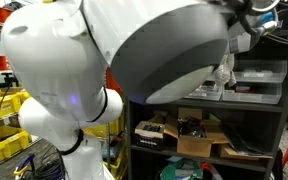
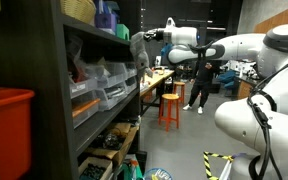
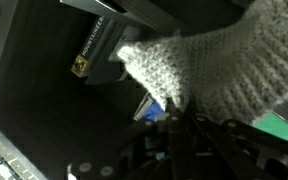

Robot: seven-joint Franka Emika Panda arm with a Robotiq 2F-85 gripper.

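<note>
shelf unit (image 2: 54,110) fills left of frame in an exterior view, white arm (image 2: 234,50) comes in from the right, reaching shelf's upper level. orange stool (image 2: 170,105) mid-frame, well apart from both. gripper (image 2: 145,40) upper centre, just beside shelf front; jaws closed, pinching a knit cloth (image 3: 219,60), pale grey, covers upper right of wrist view & hangs under gripper in both exterior views. black book w/ gold label (image 3: 89,52) upper left of wrist view, near cloth

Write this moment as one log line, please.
gripper: shut on knit cloth | where: up by the shelf | cloth: off-white, chunky knit
</note>
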